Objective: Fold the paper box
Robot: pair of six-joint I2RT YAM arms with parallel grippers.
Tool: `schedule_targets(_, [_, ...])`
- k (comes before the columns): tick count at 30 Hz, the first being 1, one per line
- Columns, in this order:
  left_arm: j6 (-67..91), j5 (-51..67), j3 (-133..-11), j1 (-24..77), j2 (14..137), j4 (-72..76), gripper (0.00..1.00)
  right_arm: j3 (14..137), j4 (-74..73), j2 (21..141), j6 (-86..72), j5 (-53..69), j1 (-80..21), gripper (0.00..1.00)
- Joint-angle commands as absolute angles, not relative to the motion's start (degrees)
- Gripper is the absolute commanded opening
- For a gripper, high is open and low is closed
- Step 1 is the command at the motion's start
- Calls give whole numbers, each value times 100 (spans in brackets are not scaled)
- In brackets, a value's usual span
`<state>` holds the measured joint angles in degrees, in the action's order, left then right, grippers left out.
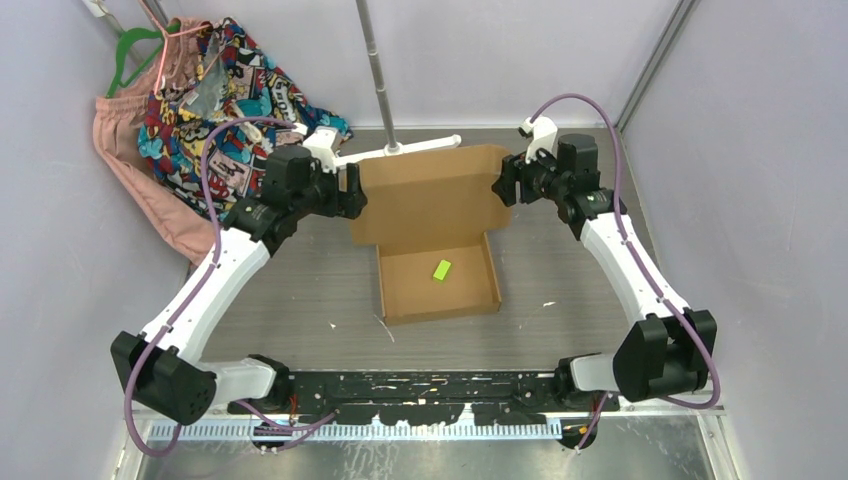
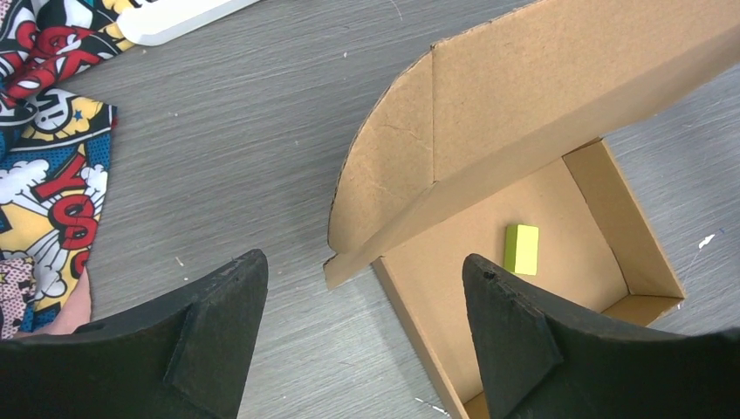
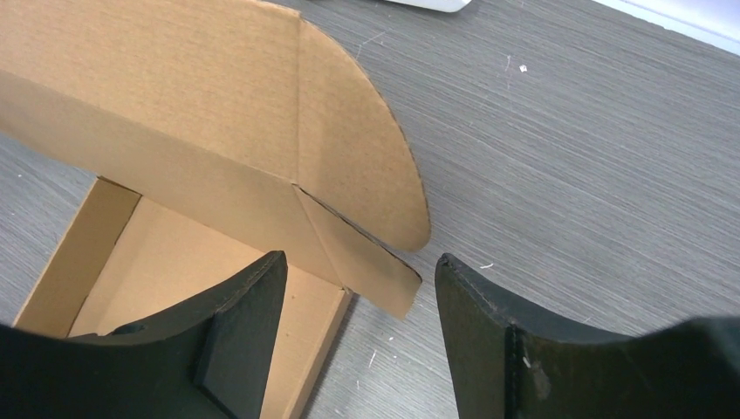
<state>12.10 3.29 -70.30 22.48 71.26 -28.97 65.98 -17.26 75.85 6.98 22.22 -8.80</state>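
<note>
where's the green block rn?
Top view: the green block lies about mid-floor in the open tray of the box, mid-table, just on the near side of the raised lid.

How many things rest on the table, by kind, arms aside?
Cardboard box: 1
Yellow-green block, inside the box: 1
Garments: 2, comic-print and pink
Stand with white foot: 1
Total: 5
</note>
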Motion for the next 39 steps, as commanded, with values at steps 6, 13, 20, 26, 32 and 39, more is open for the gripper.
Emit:
schedule_targets(6, [1048, 401, -7118, 2224, 7085, -2714, 81, 6771, -1072, 7841, 635, 2634, -664, 69])
schedule_targets(13, [1011, 440, -7129, 2224, 7117, -2795, 74, 6876, -919, 8028, 563, 3014, -656, 68])
schedule_targets(20, [994, 447, -7106, 2224, 7179, -2796, 68, 6888, -921, 8008, 536, 3130, -655, 63])
schedule_targets(26, [967, 443, -7141, 2224, 7270, -2774, 61, 6953, -987, 7963, 562, 3186, -650, 58])
schedule_targets(32, [967, 525, -7163, 2224, 7344, -2785, 52, 7057, -1132, 7998, 606, 3234, -646, 51])
schedule_targets(39, [984, 527, -7154, 2224, 7332, -2776, 51, 7049, -1156, 7973, 581, 3264, -650, 49])
